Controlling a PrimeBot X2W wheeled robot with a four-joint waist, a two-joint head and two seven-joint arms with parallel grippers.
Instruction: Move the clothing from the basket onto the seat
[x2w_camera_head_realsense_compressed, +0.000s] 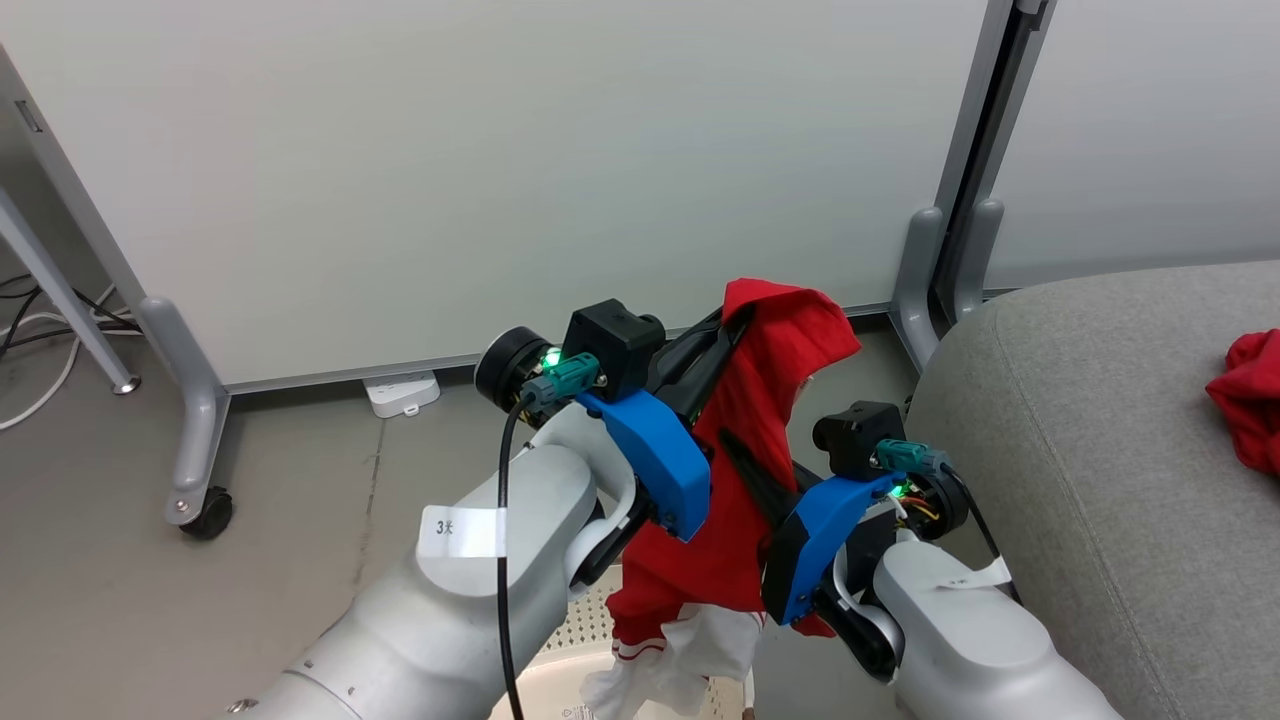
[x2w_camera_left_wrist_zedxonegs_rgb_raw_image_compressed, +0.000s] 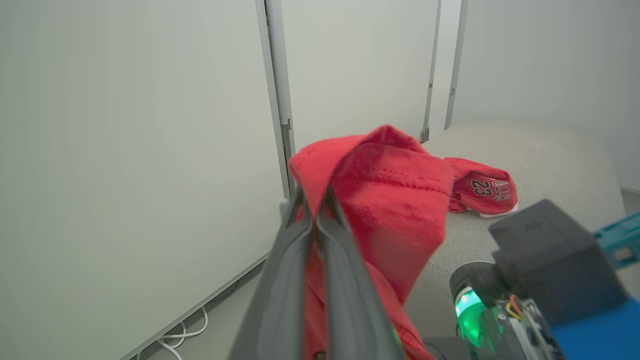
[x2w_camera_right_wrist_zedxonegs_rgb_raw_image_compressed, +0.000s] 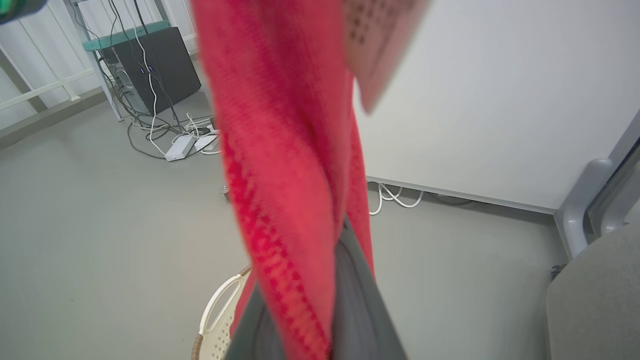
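One piece of the red clothing (x2w_camera_head_realsense_compressed: 770, 400) hangs in the air above the basket (x2w_camera_head_realsense_compressed: 580, 640), its striped hem and white lining dangling at the bottom. My left gripper (x2w_camera_head_realsense_compressed: 745, 315) is shut on its top fold, seen close in the left wrist view (x2w_camera_left_wrist_zedxonegs_rgb_raw_image_compressed: 314, 192). Lower down, my right gripper (x2w_camera_head_realsense_compressed: 732, 447) is shut on the same garment (x2w_camera_right_wrist_zedxonegs_rgb_raw_image_compressed: 285, 175), which drapes over its grey fingers (x2w_camera_right_wrist_zedxonegs_rgb_raw_image_compressed: 352, 300). A second red garment (x2w_camera_left_wrist_zedxonegs_rgb_raw_image_compressed: 482, 187) with the number 23 lies on the grey seat (x2w_camera_head_realsense_compressed: 1100, 450).
White partition panels on wheeled grey feet (x2w_camera_head_realsense_compressed: 205, 500) stand behind, with a white power strip (x2w_camera_head_realsense_compressed: 402, 392) on the floor. Cables and a dark box (x2w_camera_right_wrist_zedxonegs_rgb_raw_image_compressed: 155, 65) sit further off. The basket's handle and brown rim (x2w_camera_right_wrist_zedxonegs_rgb_raw_image_compressed: 220, 312) lie to the left of the right gripper's fingers in the right wrist view.
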